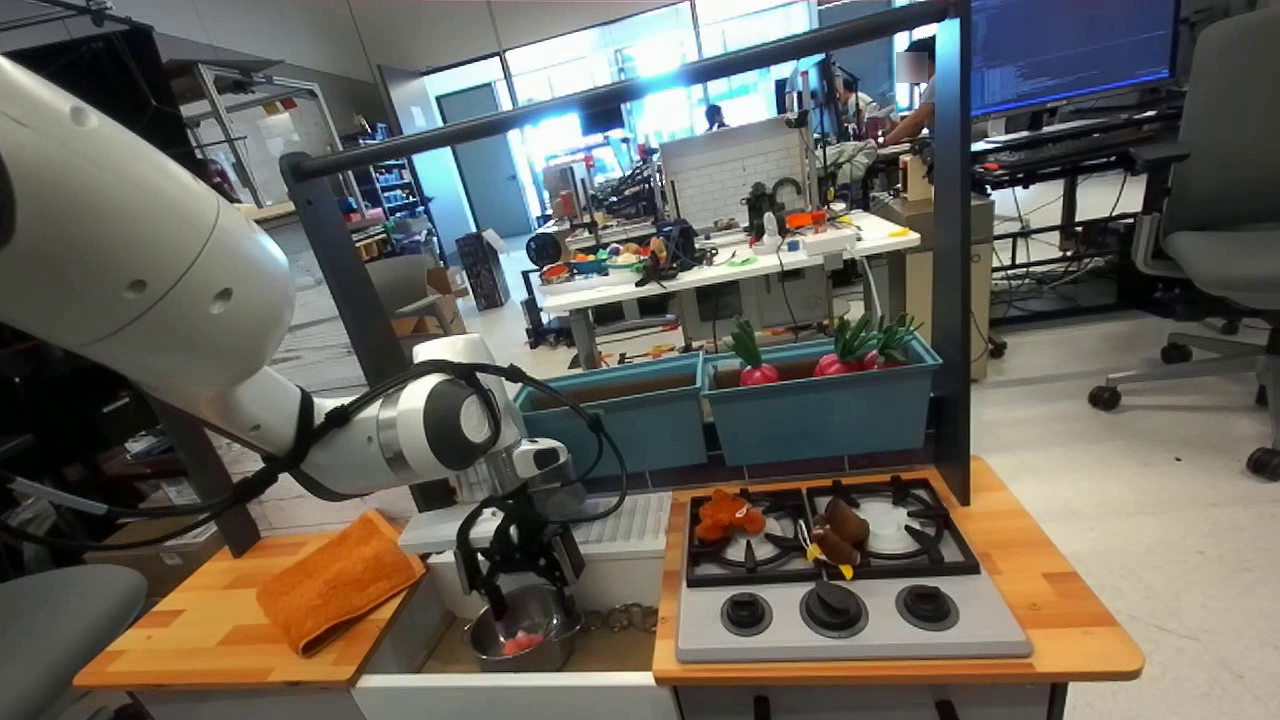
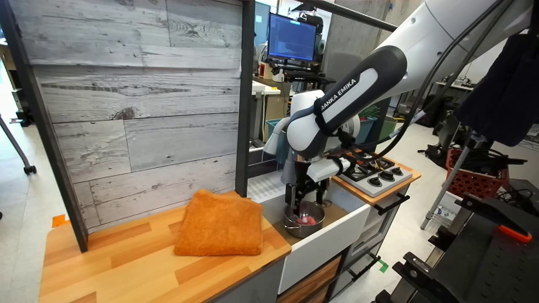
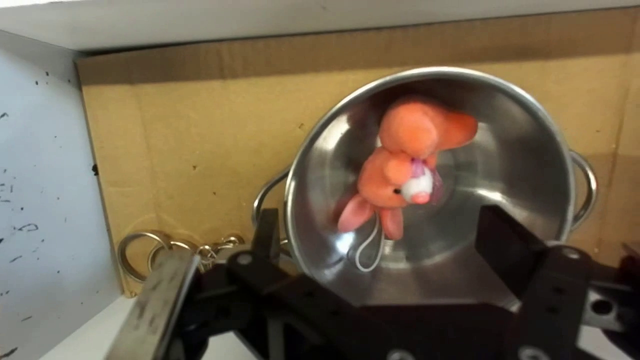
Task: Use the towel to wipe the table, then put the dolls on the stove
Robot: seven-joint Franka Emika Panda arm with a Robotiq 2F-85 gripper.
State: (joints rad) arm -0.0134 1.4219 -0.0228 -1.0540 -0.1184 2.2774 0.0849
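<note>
The orange towel (image 1: 340, 580) lies slightly rumpled on the left part of the wooden table (image 1: 190, 610); the towel also shows in an exterior view (image 2: 221, 223). An orange doll (image 1: 728, 515) and a brown doll (image 1: 840, 535) lie on the burner grates of the grey stove (image 1: 860, 640). A pink-orange doll (image 3: 395, 185) with a white cord loop lies inside a metal pot in the sink. My gripper (image 3: 380, 225) is open and empty, pointing down over the pot. One finger is over the pot's inside; the other appears outside its rim near a handle.
The metal pot (image 3: 480, 260) stands on cardboard (image 3: 225, 125) in the white sink (image 1: 510, 695). Metal rings on a chain (image 3: 182, 247) lie beside it. The sink walls surround the gripper. Blue planters (image 1: 820, 410), a faucet (image 2: 276, 136) and a dark post (image 1: 955, 250) stand behind.
</note>
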